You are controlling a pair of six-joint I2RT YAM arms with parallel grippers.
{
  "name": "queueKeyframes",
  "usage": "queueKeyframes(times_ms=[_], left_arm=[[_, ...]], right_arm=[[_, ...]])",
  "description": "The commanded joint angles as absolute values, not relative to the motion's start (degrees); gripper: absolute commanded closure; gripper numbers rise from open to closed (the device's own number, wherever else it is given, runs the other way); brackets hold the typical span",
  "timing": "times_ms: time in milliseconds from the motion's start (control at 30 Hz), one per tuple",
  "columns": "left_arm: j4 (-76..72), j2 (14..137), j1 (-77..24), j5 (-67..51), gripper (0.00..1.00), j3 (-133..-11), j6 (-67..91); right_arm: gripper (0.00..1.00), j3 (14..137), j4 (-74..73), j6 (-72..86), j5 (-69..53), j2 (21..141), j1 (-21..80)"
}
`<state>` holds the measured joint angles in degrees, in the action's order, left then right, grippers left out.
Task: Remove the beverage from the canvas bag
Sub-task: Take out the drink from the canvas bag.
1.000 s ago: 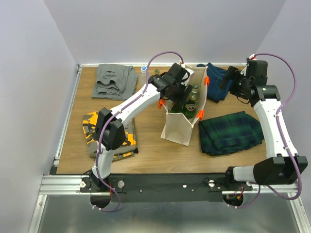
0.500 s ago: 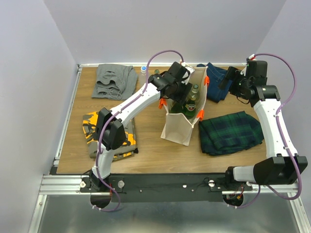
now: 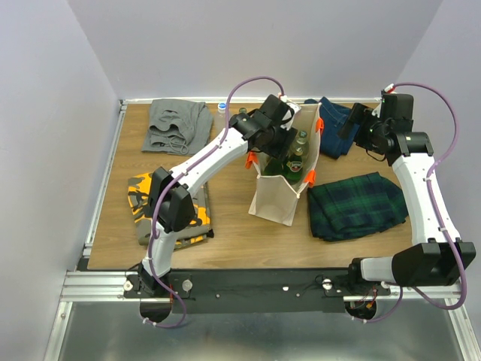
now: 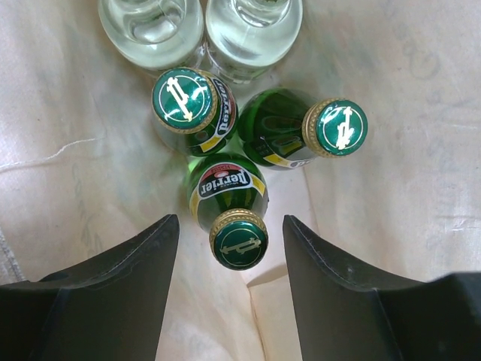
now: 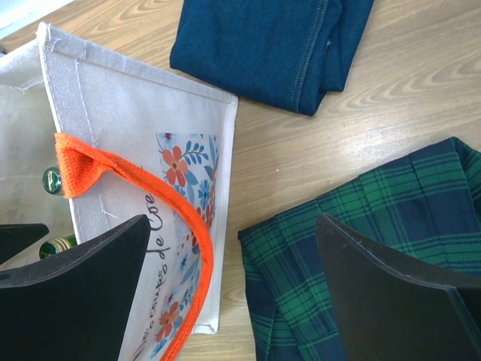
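Where the arms are bolted at the near edge of the table (image 3: 225,241), a folded orange-and-black garment (image 3: 169,204) is seen on the left and a green plaid cloth (image 3: 357,203) on the right. The canvas bag (image 3: 279,192) is stood upright between them, apart from both. From overhead only a few green bottle tops are made out in the bag's mouth. The contents are shown most fully by the left wrist view: three green bottles, of which the nearest green bottle (image 4: 227,186) is tilted toward the camera, and two clear bottles (image 4: 150,26) behind them. The left gripper (image 4: 229,226) is placed inside the bag, its jaws partly parted to either side of the nearest bottle's cap with a gap on each side; nothing is gripped. The right gripper (image 5: 233,226) is held spread wide and empty off to the bag's right, by its orange handle (image 5: 135,177). Bare wood is left around the bag's base. Farther back, folded denim (image 3: 334,124) and a grey garment (image 3: 178,124) are laid near the far edge.
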<state>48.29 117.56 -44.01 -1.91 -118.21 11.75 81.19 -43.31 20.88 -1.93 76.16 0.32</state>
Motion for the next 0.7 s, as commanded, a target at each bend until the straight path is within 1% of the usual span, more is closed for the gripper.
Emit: queueKeyframes(times_ms=[0,167,367,667], left_arm=[[49.66,118.91,-44.30,-0.44,0.33,-119.44,10.99],[49.75,119.18,-44.30,-0.44,0.33,-119.36,10.81],[49.57,119.27,-44.30,-0.62,0.38,-119.36,10.72],[49.04,119.44,-44.30,-0.97,0.63,-120.14,10.72]], right_arm=[[0.00,80.86,-43.15,19.86,-0.79,75.32,0.26],[0.00,80.77,-43.24,19.86,-0.79,75.41,0.26],[0.00,80.86,-43.15,19.86,-0.88,75.50,0.26],[0.00,80.42,-42.98,19.86,-0.97,75.59,0.26]])
